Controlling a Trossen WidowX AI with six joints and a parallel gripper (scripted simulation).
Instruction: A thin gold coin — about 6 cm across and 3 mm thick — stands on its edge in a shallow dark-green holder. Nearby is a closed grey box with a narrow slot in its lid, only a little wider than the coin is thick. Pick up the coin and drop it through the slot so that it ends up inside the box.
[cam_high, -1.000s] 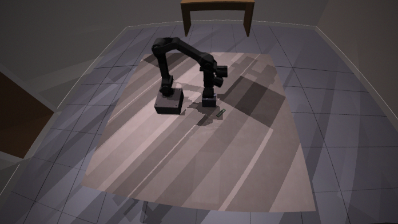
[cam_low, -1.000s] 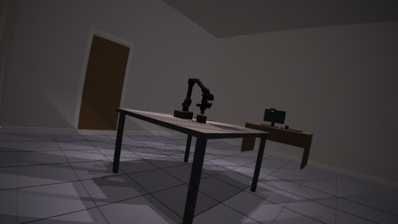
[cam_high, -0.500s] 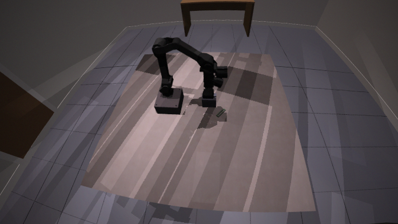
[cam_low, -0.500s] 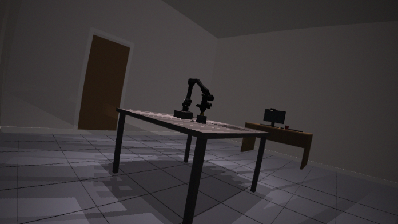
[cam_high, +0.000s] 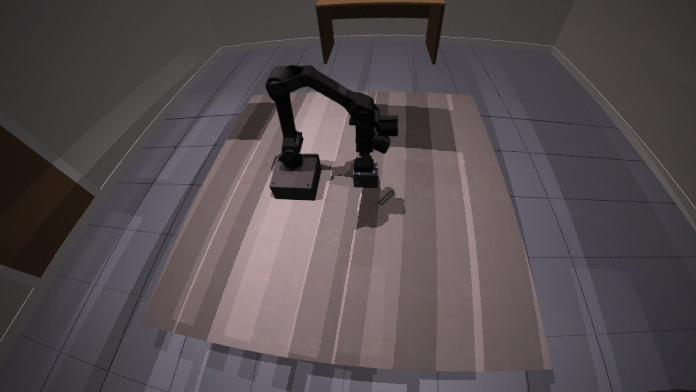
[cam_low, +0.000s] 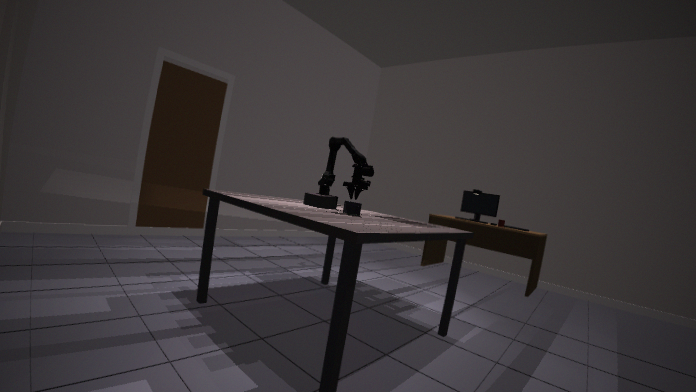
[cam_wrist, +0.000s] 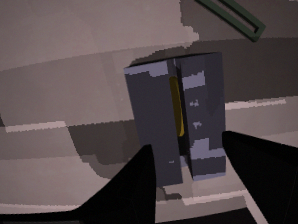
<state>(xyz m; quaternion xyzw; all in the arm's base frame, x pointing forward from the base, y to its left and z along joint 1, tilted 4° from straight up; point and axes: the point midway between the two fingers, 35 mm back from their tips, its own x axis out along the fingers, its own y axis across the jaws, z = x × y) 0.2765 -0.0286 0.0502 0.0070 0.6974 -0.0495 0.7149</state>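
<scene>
On the striped table (cam_high: 280, 280): one box (cam_wrist: 176, 119), one coin (cam_wrist: 174, 103) in its slot, tool (cam_wrist: 186, 183) open above.

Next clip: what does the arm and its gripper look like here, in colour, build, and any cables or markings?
The arm is matt black throughout, made of slim rounded links with bulkier joint housings, on a dark boxy base. The gripper has two black fingers that taper to wedge tips. A blocky black module sits at the wrist. No cables, labels or markings can be made out in the dim light.
</scene>
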